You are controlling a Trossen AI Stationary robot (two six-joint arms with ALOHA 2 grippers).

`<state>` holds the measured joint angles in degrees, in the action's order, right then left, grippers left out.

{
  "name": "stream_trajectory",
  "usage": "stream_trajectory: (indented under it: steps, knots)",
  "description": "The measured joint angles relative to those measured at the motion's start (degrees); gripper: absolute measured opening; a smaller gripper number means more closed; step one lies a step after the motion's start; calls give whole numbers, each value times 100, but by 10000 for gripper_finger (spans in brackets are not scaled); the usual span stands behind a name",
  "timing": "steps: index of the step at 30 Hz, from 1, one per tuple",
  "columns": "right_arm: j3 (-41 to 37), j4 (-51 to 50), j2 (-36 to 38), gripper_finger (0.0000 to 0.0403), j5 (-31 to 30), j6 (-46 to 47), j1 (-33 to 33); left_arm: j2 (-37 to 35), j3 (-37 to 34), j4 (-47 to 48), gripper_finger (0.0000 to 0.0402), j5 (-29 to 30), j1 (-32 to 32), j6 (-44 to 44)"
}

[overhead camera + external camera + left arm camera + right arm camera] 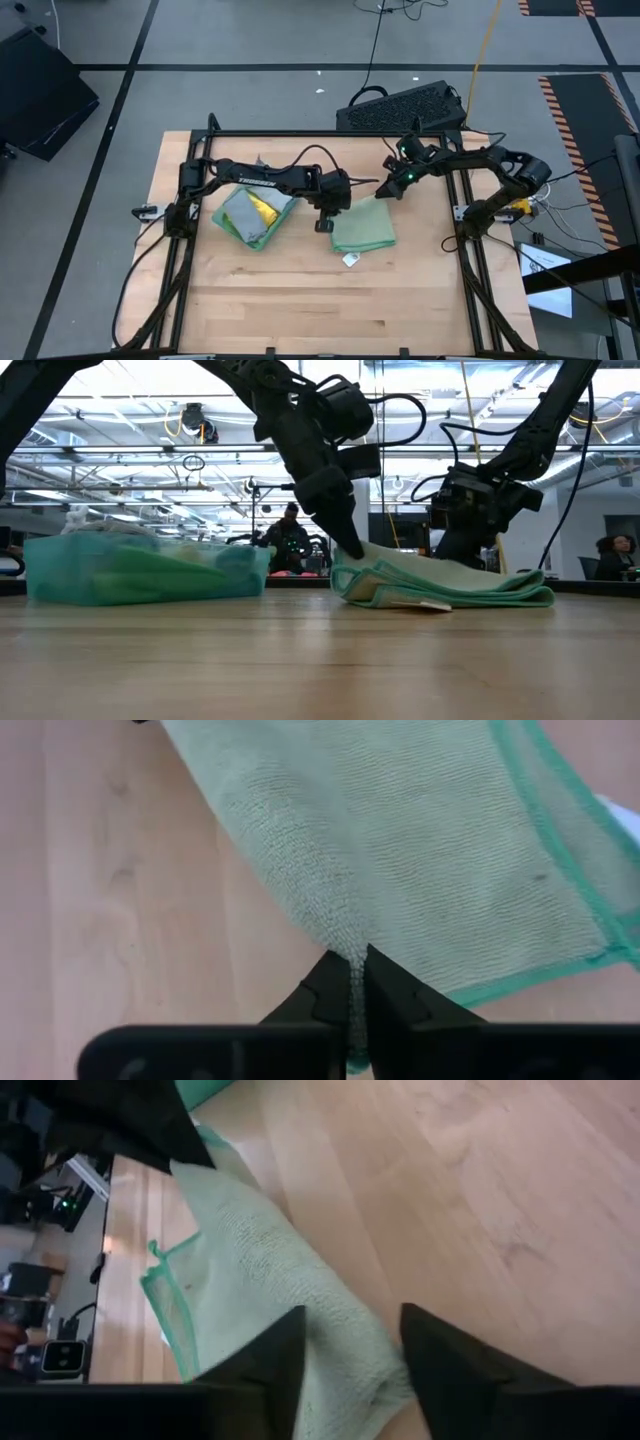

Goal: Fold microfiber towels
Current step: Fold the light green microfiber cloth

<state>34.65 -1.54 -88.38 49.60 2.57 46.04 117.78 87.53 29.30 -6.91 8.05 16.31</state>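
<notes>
At worktop centre: left claw pinched on the left edge of the pale sage green towel | right claw fingers apart, straddling that towel's far corner (grip unclear) | pile of towels well left | wooden worktop

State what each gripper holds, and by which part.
Left gripper pinches the pale sage green microfiber towel at its folded edge. Right gripper straddles the towel's other edge, open, holding nothing.
</notes>
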Motion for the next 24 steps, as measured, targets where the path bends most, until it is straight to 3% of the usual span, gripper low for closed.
stream_trajectory:
  steps: [6, 8, 12, 18, 24]
  knots:
    - [0, -144, 0, 34, 36, -155, -181, 0, 0, -2, 7, 181, 65, -102]
    - [0, -171, 4, 10, 152, -126, -260, 0, 0, -1, 9, 238, 93, -199]
    - [0, -382, 396, 9, 9, 67, -370, -29, 0, 27, 16, 261, 100, -207]
    - [0, -1375, 1761, 5, -1108, -50, -694, -241, 13, 71, 11, 616, 27, -500]
    - [-121, -1848, 2707, 3, -2289, -1, -1640, -286, 13, -145, 7, 747, -269, -809]
